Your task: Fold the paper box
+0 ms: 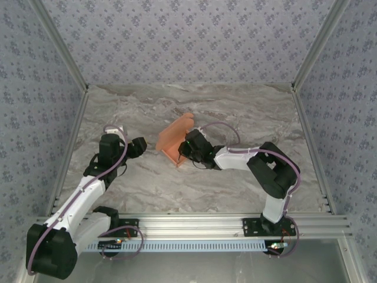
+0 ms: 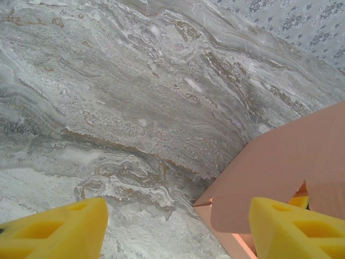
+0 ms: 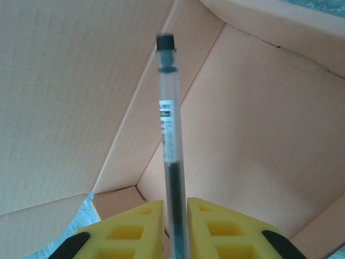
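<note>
Paper box (image 1: pixel 175 138) surrounds right end effector (image 3: pixel 175 209) gripping pen (image 3: pixel 169 135); left end effector (image 2: pixel 178 216) open beside it.

salmon paper box (image 1: pixel 174 140), partly folded, flaps raised

This is a robot test cell in a lab, not a lived-in room. The left arm (image 1: pixel 79 200) and right arm (image 1: pixel 274 171) are bolted to an aluminium rail (image 1: pixel 194 223) at the near edge of a marble-patterned surface (image 1: pixel 235 112), with a loose cable (image 1: pixel 221 125) trailing. Bare aluminium posts (image 1: pixel 62 50) frame walls (image 1: pixel 194 35) covered in blue-grey flowered paper.
</note>
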Robot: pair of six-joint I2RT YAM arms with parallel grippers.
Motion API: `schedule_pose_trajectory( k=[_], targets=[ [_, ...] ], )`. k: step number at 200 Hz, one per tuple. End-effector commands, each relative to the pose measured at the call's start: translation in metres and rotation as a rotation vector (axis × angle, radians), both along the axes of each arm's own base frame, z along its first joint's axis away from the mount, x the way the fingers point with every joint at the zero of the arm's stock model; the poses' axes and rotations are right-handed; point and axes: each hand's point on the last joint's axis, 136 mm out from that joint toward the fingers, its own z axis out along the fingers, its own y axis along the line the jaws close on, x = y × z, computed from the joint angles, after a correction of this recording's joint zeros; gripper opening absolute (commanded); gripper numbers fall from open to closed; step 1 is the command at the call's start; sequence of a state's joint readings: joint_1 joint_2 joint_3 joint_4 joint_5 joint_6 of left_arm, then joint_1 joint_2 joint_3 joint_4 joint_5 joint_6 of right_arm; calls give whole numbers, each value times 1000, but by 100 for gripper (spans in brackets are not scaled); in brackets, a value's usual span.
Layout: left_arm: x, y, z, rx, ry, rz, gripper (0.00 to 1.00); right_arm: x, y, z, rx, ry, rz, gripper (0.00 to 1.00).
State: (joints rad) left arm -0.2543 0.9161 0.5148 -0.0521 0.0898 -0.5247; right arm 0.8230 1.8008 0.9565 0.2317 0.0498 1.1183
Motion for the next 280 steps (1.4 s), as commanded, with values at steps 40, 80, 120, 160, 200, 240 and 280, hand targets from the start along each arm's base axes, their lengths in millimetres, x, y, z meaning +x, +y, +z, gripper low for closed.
schedule_pose_trajectory(
  k=[40, 80, 120, 160, 200, 240, 280],
  targets=[
    [1, -2, 9, -26, -33, -6, 70, 4, 0, 13, -16, -34, -14, 24],
    [2, -3, 8, -31, -30, -9, 70, 4, -2, 40, -35, -114, 19, 27],
    [1, -4, 9, -37, -24, -13, 70, -5, -15, 77, -142, -257, 124, 36],
    [-5, 2, -10, -5, 31, 5, 70, -7, -59, 71, -374, -301, 236, 48],
    [-20, 8, -51, 18, 161, 26, 66, 9, -89, 51, -384, -268, 296, 54],
    [-33, -2, -81, -22, 256, -10, 58, 28, -92, 33, -297, -213, 349, 57],
    [-34, -37, -92, -75, 314, -136, 53, 39, -83, 17, -259, -159, 391, 57]
  ],
)
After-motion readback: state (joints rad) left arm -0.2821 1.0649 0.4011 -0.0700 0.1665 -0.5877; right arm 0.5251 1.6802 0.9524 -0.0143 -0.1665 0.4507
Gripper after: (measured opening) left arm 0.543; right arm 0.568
